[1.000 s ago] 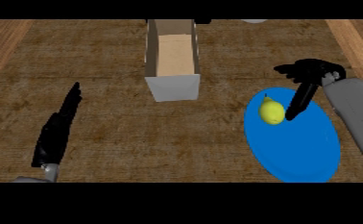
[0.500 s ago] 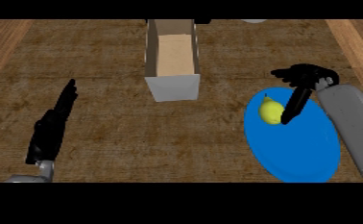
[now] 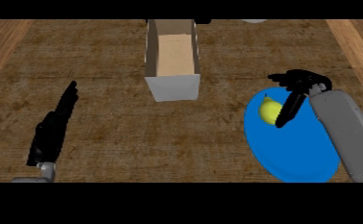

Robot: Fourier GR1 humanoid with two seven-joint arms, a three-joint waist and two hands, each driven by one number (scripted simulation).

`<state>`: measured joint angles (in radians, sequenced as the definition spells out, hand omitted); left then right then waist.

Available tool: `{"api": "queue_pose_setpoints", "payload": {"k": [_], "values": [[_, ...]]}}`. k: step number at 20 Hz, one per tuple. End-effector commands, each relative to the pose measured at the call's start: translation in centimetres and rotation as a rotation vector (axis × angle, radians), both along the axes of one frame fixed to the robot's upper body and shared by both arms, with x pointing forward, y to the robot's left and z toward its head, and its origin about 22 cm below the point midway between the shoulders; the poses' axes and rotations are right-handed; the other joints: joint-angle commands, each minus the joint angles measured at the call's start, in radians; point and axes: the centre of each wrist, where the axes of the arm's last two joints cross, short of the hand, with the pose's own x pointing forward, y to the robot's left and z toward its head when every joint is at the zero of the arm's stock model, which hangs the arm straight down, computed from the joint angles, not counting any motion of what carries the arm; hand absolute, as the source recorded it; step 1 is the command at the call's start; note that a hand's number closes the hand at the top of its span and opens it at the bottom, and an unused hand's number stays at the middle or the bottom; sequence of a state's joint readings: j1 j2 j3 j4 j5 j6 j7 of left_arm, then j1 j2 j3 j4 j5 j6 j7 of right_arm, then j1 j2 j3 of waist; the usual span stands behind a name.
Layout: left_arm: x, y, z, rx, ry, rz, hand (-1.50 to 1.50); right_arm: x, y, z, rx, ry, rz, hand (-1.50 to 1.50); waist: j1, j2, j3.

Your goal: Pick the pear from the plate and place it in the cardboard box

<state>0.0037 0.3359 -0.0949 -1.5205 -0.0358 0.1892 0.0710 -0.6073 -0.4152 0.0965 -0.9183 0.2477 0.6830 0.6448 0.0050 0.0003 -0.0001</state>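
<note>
1. Pear (image 3: 269, 111): lying on the upper left part of the blue plate (image 3: 294, 155), at the right of the worktop (image 3: 106, 117). Stem end toward the far edge, so long axis roughly front to back, tilted slightly.
2. Right hand (image 3: 301, 84): poised just beside the pear, at its right and far side. Thumb extended downward along the pear's right flank, apparently touching or just short of it; contact not confirmable. Remaining fingers (image 3: 282, 78) spread out above and beyond the fruit, apart, not clamped on anything.
3. Key relation: pear just left of the right hand, between thumb and fingers but not enclosed. Closing around the fruit judged to need a short shift leftward and down.
4. Left hand (image 3: 51, 129): resting at the lower left, straight and flat, well apart from plate and pear. Right hand far nearer.
5. Cardboard box (image 3: 172, 59): open-topped, long axis front to back, well to the left of and beyond the plate.
</note>
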Motion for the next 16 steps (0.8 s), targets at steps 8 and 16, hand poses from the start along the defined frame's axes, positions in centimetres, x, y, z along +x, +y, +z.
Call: {"api": "queue_pose_setpoints", "payload": {"k": [8,16], "values": [[0.4,-1.5,-1.3,0.003,-0.005,-0.012,0.0,-0.9,1.0,-3.1,0.01,0.015,0.006,-1.5,-0.001,0.0,0.0],[-0.6,0.1,-0.4,0.011,0.005,-0.014,0.0,-2.0,0.8,-4.8,0.033,0.058,0.008,1.5,-0.003,0.0,0.0]]}}
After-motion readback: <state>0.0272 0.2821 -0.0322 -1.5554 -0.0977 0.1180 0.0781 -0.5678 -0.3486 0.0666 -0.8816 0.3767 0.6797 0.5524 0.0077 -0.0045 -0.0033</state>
